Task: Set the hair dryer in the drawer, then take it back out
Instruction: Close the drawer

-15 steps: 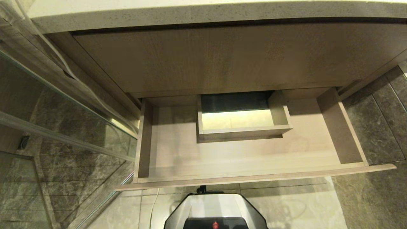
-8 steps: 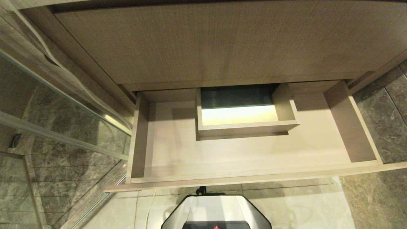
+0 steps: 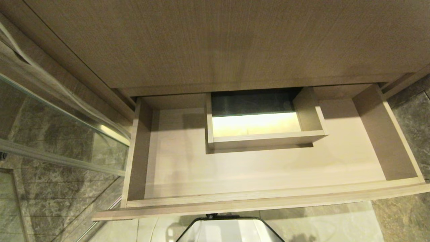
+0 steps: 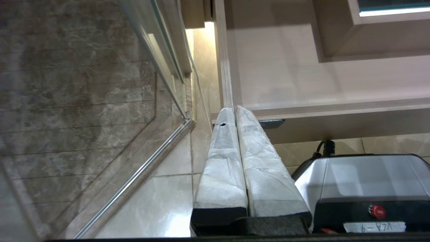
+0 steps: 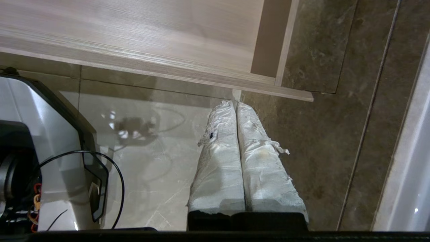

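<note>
The wood-grain cabinet front fills the upper part of the head view and is cut off at the top edge. Below it the drawer is pulled out, wide and shallow, with its flat handleless front nearest the robot. A rectangular boxed cutout is set against the drawer's back wall at the middle; a lit pale surface and a dark band are seen through it. Nothing is seen lying on the visible drawer bottom, and the hair dryer is not seen in any view. A glass panel with a metal frame stands at the left of the drawer, over grey marbled tiles. The robot's base is cut off at the lower edge of the head view, just under the drawer front.

On the base, in the left wrist view, a red button is seen above a white label whose upside-down writing appears to read "VLA-9".

The left gripper is held with its white-wrapped fingers pressed together, empty, its tips seen just by the drawer's left front corner. The right gripper is likewise pressed together and empty, its tips seen below the drawer's right front corner, over the floor. Frayed wrapping is seen on its fingers.
</note>
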Robot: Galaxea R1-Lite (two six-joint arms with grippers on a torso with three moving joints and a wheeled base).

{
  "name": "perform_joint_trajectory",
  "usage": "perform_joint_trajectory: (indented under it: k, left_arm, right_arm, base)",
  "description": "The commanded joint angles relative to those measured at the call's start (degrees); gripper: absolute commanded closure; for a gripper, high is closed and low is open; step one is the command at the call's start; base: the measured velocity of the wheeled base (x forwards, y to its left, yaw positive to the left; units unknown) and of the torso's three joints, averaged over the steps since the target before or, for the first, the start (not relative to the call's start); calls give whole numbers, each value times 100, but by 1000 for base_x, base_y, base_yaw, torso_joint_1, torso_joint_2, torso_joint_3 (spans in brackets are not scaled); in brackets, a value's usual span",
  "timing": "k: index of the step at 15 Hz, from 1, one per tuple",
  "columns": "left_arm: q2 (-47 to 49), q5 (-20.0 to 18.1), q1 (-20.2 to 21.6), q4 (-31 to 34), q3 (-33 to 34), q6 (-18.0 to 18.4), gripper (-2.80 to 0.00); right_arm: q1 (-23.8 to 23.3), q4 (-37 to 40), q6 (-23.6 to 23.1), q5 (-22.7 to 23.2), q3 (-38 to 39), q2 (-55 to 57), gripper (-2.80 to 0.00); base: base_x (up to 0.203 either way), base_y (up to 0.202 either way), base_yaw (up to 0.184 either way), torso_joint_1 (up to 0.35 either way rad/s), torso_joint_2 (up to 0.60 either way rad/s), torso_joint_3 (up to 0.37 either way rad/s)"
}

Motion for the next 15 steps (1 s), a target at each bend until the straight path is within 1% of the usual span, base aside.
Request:
perform_joint_trajectory:
  k: [1, 3, 6, 8, 10, 11, 13, 15]
  left_arm:
    - [0, 2, -2, 4, 10, 0, 0]
    - [0, 2, -2, 4, 5, -2, 0]
    - [0, 2, -2, 4, 11, -2, 0]
    - [0, 2, -2, 4, 6, -2, 0]
    - [0, 2, -2, 4, 11, -2, 0]
    - [0, 2, -2, 4, 3, 0, 0]
    - [0, 2, -2, 4, 11, -2, 0]
    - [0, 2, -2, 4, 4, -1, 0]
  right_arm:
    - [48, 16, -22, 9, 81, 150, 0]
    - [61, -21, -34, 39, 242, 183, 0]
    - [61, 168, -70, 45, 288, 318, 0]
    - [61, 453, -85, 30, 222, 663, 0]
    - [24, 942, -111, -33, 168, 1112, 0]
    - [-26, 1089, -115, -164, 103, 1369, 0]
    - [-119, 1221, -114, -754, -42, 1987, 0]
    - [-210, 1263, -116, -1115, -188, 2581, 0]
  base:
    - [0, 0, 0, -2, 374, 342]
    - [0, 0, 0, -52, 362, 354]
    - [0, 0, 0, 1, 312, 272]
    - [0, 0, 0, 71, 129, 200]
    - [0, 0, 0, 82, 93, 163]
    - [0, 0, 0, 51, 60, 114]
    - [0, 0, 0, 66, 40, 50]
    - [0, 0, 0, 33, 30, 37]
